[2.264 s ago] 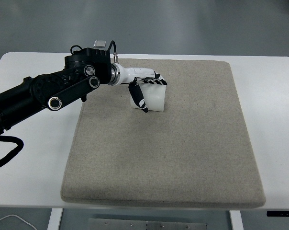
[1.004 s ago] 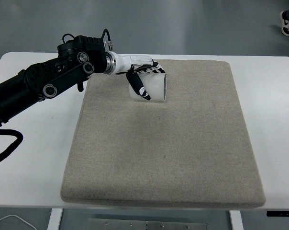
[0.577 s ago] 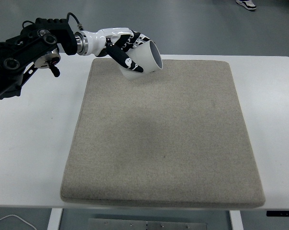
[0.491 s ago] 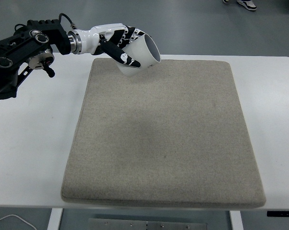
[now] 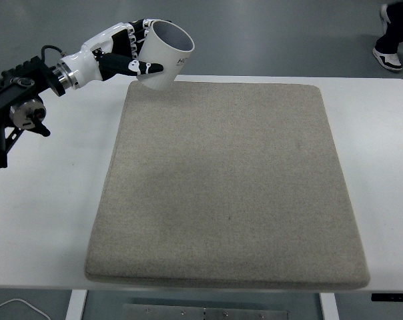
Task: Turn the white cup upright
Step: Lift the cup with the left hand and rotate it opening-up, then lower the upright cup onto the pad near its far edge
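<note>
Left hand (image 5: 129, 50): enters from the picture's left edge on a black arm; white and black fingers (image 5: 145, 67) wrapped around the cup's side wall, thumb laid across the near side.
White cup (image 5: 163, 55): held in the left hand, lifted clear of the surface above the far left corner of the mat; mouth turned up and tilted toward the right, dark interior visible; small print on the wall, too small to read.
Mat (image 5: 228, 180): beige felt, lies flat on the table, covers most of its middle.
Table (image 5: 48, 200): white top, bare margins on the left and right of the mat.
Person's shoe (image 5: 389, 60): far right corner, on the grey floor beyond the table.
</note>
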{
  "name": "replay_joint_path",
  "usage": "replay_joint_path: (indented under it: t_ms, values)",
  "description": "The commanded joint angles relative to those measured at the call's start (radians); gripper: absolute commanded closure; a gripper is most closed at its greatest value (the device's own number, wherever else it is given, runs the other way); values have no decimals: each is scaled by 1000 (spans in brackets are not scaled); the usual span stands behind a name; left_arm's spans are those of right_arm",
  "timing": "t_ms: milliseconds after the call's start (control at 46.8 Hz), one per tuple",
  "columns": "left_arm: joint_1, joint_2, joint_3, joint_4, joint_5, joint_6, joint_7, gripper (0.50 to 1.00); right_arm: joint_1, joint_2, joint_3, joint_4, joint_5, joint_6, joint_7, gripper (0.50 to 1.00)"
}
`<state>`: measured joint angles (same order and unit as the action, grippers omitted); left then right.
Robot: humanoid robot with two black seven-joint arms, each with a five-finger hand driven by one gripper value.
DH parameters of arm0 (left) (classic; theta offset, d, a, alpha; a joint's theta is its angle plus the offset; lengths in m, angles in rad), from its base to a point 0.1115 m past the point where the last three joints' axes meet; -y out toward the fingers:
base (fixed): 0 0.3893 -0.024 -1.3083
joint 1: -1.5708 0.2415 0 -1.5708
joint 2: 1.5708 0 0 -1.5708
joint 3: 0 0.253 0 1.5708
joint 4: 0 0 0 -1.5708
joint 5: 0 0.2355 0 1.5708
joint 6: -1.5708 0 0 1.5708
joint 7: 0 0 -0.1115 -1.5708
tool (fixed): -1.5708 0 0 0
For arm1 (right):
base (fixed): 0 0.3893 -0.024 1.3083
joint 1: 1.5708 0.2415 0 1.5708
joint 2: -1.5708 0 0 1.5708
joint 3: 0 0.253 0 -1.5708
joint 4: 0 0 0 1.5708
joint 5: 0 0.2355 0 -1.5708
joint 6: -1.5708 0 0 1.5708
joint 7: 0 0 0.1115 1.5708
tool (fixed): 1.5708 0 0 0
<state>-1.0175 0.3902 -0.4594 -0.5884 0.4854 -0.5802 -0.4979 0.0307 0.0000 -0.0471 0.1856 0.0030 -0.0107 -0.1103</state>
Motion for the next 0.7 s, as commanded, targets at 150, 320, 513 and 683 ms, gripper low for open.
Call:
replay_joint_path:
  t_ms: [150,320,513,683]
  values:
    - [103,-34,4,76,-13,-31,-113,1000,0,0,0,0,0,0,0,570]
    - [184,-88,1,116,-14,-31,-113,999,0,0,0,0,0,0,0,570]
    - [240,-128,2,142,-14,-31,-113,999,0,0,0,0,0,0,0,570]
    - [241,-128,-2,142,-14,-31,-113,992,0,0,0,0,0,0,0,570]
